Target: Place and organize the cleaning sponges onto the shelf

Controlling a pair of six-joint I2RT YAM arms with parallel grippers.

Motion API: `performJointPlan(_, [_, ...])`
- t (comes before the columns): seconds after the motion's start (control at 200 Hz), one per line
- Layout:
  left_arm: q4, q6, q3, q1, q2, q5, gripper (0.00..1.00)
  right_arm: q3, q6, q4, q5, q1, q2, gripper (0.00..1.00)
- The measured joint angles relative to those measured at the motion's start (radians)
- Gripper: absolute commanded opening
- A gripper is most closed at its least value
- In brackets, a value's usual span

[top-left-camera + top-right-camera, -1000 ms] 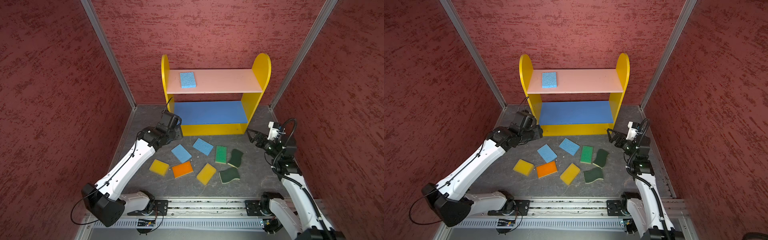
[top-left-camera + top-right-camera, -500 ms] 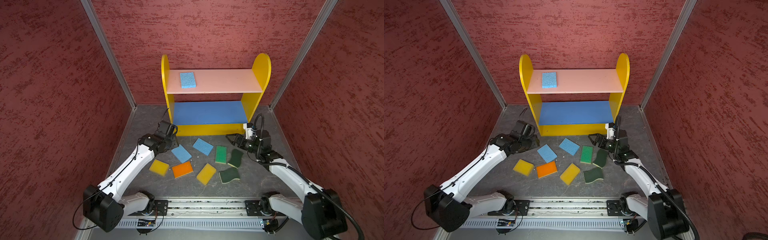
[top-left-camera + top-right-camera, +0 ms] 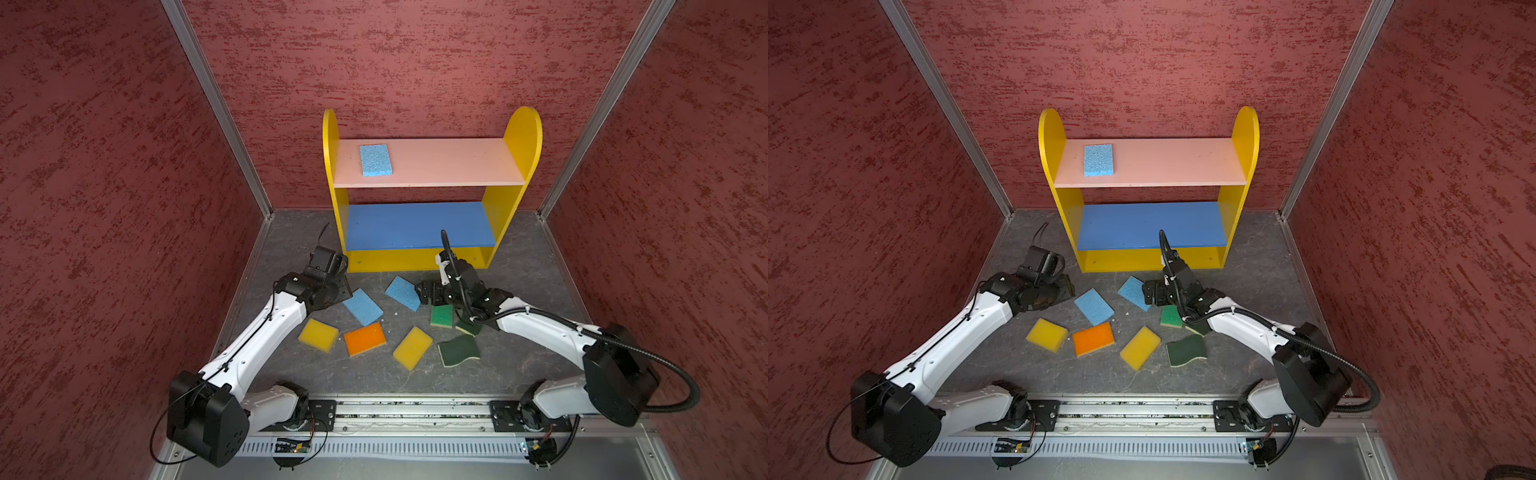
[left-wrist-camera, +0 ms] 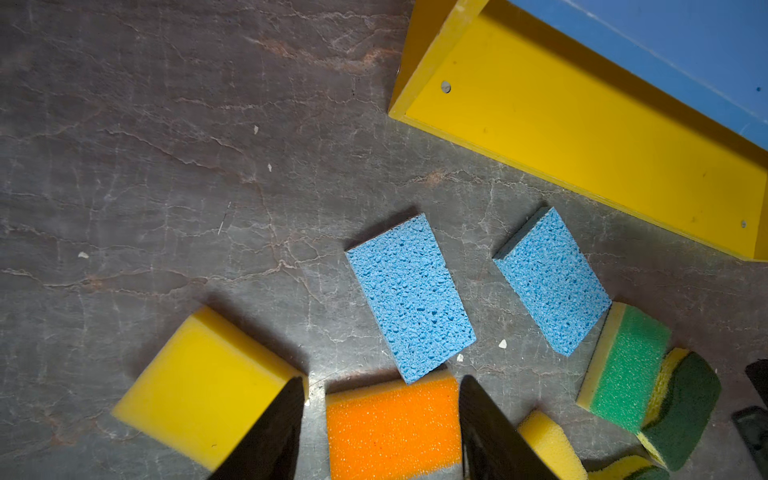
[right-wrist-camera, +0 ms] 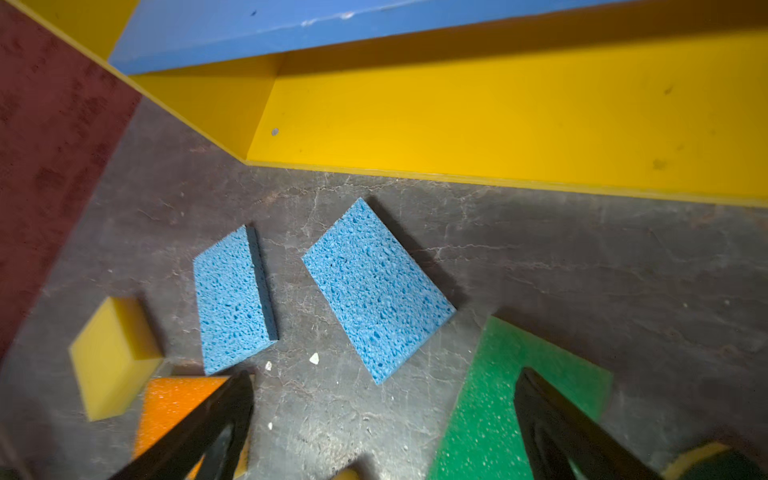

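My left tool [image 4: 382, 379] hangs low over the tabletop [image 3: 291, 241], jaws partly apart with nothing between them, just left of a loose blue sponge [image 3: 363, 306]. Up on the shelf [image 3: 519, 137], a shelved blue sponge [image 3: 375, 160] lies toward the left end of the pink board. The other sponges lie scattered on the tabletop before the shelf. My right tool [image 5: 385, 374] gapes wide and empty, just beside another blue sponge [image 3: 402, 293], the bright green sponge [image 3: 441, 316] close by.

shelf [image 3: 523, 137]: yellow, pink, blue | shelved sponge [image 3: 375, 160]: light blue, pitted | floor [image 3: 519, 266]: grey, veined
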State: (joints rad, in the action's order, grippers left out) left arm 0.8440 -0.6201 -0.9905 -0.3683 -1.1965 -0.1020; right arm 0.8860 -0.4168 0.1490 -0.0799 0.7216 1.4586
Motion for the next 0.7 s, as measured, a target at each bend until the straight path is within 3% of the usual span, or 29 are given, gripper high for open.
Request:
performJointPlan(0.205, [-0.004, 0.000, 0.002, 0.010, -0.002, 0.000, 0.60, 0.101, 0.039, 0.064, -0.105, 0.084, 0.088, 0.99])
performJointPlan(0.531, [-0.032, 0.000, 0.003, 0.026, -0.053, 0.006, 0.60, 0.039, 0.024, 0.030, -0.214, 0.084, -0.080, 0.99])
performJointPlan(0.701, [-0.046, -0.001, 0.003, 0.027, -0.092, 0.019, 0.60, 0.109, 0.056, 0.069, -0.213, 0.084, 0.022, 0.99])
